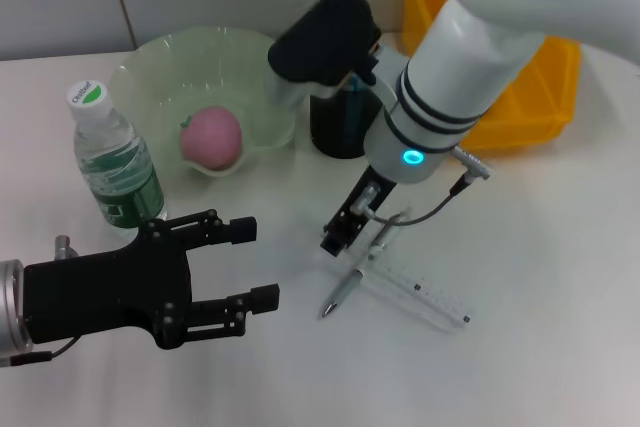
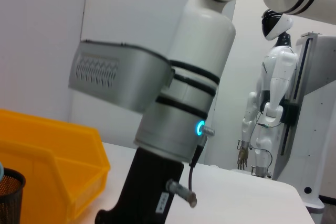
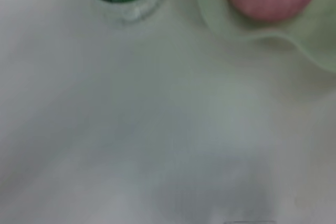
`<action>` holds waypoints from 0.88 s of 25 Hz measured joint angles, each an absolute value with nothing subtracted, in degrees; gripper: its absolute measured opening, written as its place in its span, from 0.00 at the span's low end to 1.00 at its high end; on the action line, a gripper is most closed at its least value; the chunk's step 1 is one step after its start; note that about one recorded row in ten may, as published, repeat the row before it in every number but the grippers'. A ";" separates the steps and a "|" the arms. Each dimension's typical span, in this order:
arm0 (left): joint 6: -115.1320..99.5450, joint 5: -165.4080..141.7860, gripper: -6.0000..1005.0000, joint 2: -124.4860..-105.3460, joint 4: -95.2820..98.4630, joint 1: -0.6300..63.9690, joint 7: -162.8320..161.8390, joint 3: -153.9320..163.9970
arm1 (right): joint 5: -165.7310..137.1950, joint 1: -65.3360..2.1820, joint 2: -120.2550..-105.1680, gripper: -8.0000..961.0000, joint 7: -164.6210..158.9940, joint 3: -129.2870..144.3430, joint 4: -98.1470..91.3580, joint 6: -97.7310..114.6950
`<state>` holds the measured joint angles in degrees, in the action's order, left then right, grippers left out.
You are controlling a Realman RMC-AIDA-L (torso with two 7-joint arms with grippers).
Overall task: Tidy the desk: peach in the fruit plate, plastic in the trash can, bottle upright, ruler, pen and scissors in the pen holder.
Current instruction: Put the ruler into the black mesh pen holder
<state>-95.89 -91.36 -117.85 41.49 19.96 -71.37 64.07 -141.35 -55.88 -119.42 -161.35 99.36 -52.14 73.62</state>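
Pink peach (image 1: 210, 136) in green plate (image 1: 150, 62), bottle (image 1: 117, 162) upright beside it, right gripper (image 1: 349, 230) low over pen (image 1: 346, 287) and ruler (image 1: 425, 294) on white desk (image 1: 540, 287), finger state unclear, left gripper (image 1: 245, 267) spread, idle near bottle, black holder (image 1: 340, 127) left of yellow bin (image 1: 530, 97).

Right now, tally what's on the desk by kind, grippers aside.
Fruit: 1, peach
Plates: 1, fruit plate
Bottles: 1, bottle, upright
Stationery: 2, pen, ruler
Containers: 2, pen holder, yellow bin
Total: 7
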 joint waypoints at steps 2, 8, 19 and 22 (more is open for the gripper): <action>-95.89 -91.38 0.77 -117.85 41.49 19.95 -71.37 64.07 | -141.63 -55.21 -119.33 0.41 -161.18 97.84 -54.21 74.67; -96.15 -91.41 0.77 -117.88 41.37 19.97 -71.37 64.07 | -145.60 -52.20 -119.22 0.41 -161.05 92.35 -63.35 78.04; -96.57 -91.49 0.77 -118.03 41.13 20.10 -71.37 64.07 | -145.43 -42.62 -119.16 0.41 -158.09 83.62 -85.19 81.65; -96.58 -91.49 0.77 -118.04 41.13 20.14 -71.37 64.07 | -144.48 -39.08 -119.26 0.41 -157.13 81.71 -91.55 80.54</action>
